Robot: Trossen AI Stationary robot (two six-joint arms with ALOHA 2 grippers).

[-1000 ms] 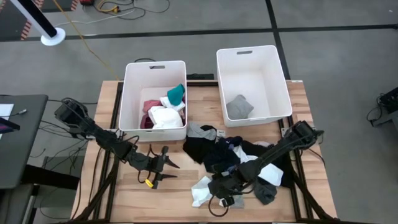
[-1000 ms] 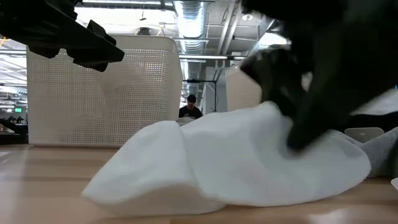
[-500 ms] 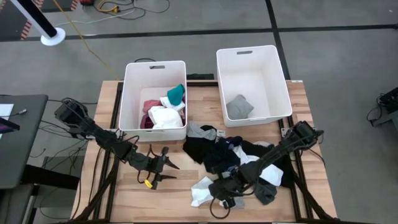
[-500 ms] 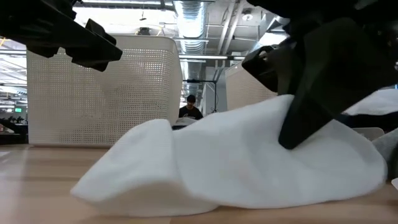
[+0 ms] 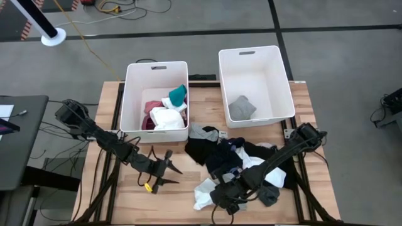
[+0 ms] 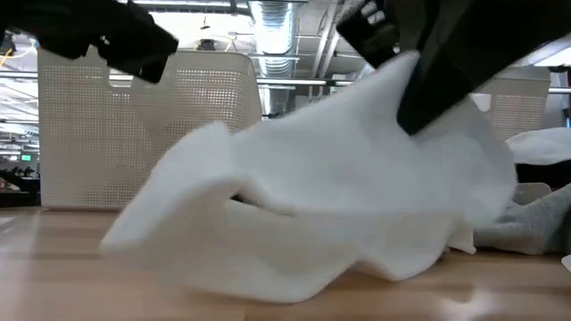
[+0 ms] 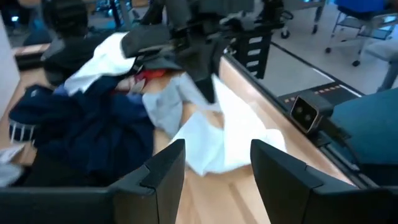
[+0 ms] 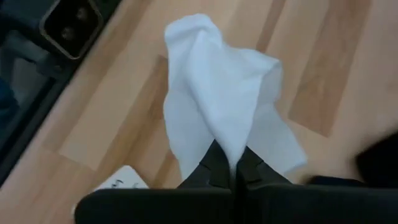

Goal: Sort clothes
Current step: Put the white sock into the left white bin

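A white garment (image 5: 202,194) lies at the near edge of the clothes pile (image 5: 232,156) at the table's middle right. My right gripper (image 5: 218,192) is shut on it; the low view shows the white garment (image 6: 303,196) partly raised. My left gripper (image 5: 168,171) hovers open over bare wood left of the pile, and its own view looks past the left gripper (image 7: 214,155) at the white garment (image 7: 231,138). Nothing is between its fingers. My right gripper pinches a raised fold of the white garment (image 8: 225,144) between its two fingers (image 8: 214,167). The fingers come from above, slanting down. The cloth hangs slack below them, and its lower part (image 6: 294,283) still rests on the table.
A white bin (image 5: 133,100) at the far left holds maroon, white and teal clothes. Another white bin (image 5: 284,94) at the far right holds a grey garment (image 5: 241,108). Dark, navy and grey clothes are heaped between the bins and my right arm.
My right gripper has shut on the white garment and gone up. The gripped fold has risen with it and the cloth has bunched upward, while its lower part has stayed on the table.
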